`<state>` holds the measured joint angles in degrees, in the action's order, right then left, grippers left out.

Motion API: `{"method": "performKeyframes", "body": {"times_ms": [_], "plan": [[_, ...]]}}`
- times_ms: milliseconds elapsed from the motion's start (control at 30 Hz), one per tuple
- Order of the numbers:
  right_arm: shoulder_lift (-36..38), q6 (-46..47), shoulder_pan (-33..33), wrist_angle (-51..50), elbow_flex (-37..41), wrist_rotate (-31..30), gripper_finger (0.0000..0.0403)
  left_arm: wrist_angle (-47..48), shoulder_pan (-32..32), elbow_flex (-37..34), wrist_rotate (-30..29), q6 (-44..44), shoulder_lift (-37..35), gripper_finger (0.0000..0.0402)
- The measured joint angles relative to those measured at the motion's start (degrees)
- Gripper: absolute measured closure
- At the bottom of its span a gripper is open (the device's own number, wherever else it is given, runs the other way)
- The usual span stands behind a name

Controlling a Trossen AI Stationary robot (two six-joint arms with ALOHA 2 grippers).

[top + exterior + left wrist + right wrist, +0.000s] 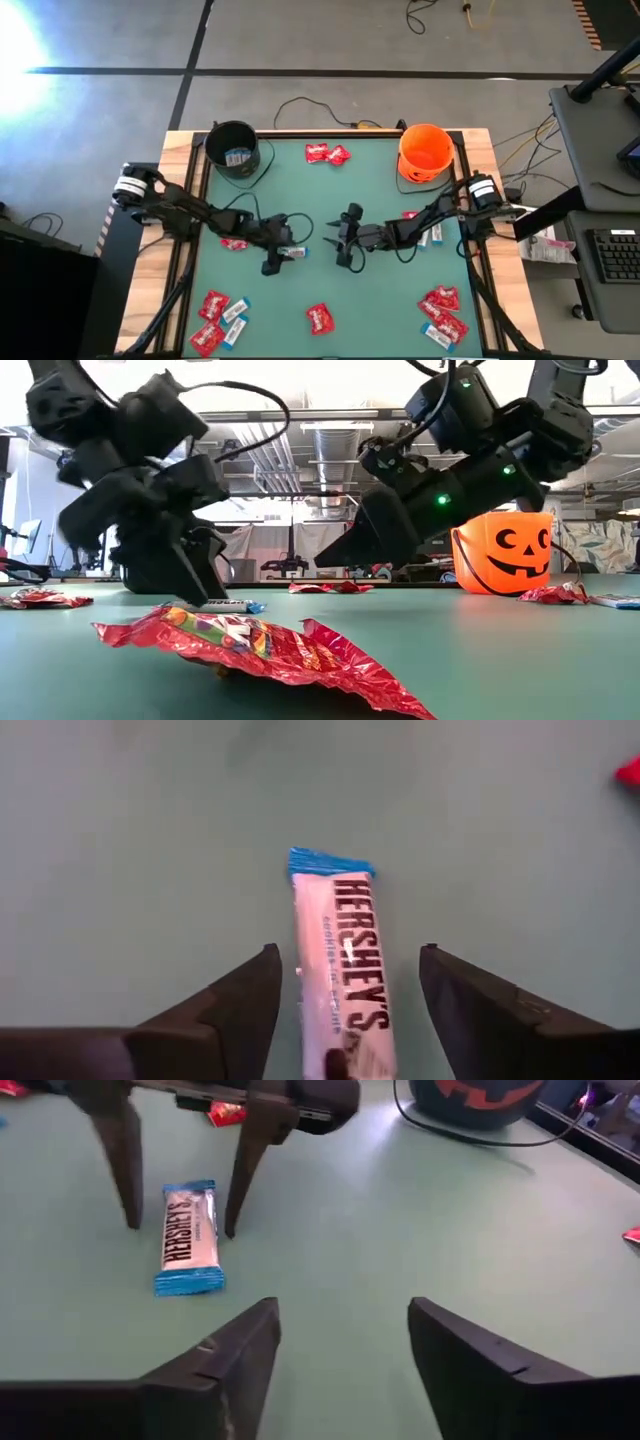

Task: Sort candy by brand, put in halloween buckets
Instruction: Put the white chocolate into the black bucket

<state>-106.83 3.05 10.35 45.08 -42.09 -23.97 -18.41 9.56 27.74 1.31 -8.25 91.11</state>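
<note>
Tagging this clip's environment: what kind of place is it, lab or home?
Most likely a robotics lab or workshop, not a home. The green table stands on bare concrete with loose cables; a desk with a keyboard is beside it, and exposed ceiling ducting shows behind.

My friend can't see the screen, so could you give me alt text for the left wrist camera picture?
A white-and-blue Hershey's bar lies flat on the green table, between the open dark fingers of the left gripper, which is not clamped on it. A bit of red wrapper shows at one edge.

grey floor [300, 40] crossed by dark lines; desk [600, 150] with keyboard [612, 255].
</note>
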Motion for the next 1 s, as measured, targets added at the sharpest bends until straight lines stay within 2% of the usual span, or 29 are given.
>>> {"method": "performKeyframes", "body": {"times_ms": [133,267,367,533,733,833,1000], "plan": [[0.2,0.0,0.0,-2.5,-1.1,0.0,0.0150,-9.1,2.2,-2.9,-6.3,0.3,3.5,0.0178],[1.4,-0.1,0.0,-4.2,-1.2,0.0,0.0131,-17.4,2.2,-5.1,-7.1,-2.2,7.7,0.0189],[4.3,-2.7,0.0,-10.7,-1.2,-0.2,0.0127,-22.3,2.2,-6.0,-8.2,-2.1,10.9,0.0214],[11.9,-2.4,0.0,-24.9,-1.2,-4.6,0.0129,-31.4,2.2,-7.7,-10.5,-1.3,15.3,0.0256],[19.3,-1.0,0.0,-28.6,0.0,-4.5,0.0127,-42.0,1.1,-9.2,-10.8,-4.5,19.3,0.0295],[21.7,-0.1,0.1,-29.7,0.4,-4.4,0.0129,-43.7,0.6,-9.2,-10.4,-4.9,19.2,0.0307],[26.8,-0.8,0.2,-34.4,0.5,-4.3,0.0133,-40.4,-0.6,-9.6,-11.9,-4.9,13.0,0.0307]]}}
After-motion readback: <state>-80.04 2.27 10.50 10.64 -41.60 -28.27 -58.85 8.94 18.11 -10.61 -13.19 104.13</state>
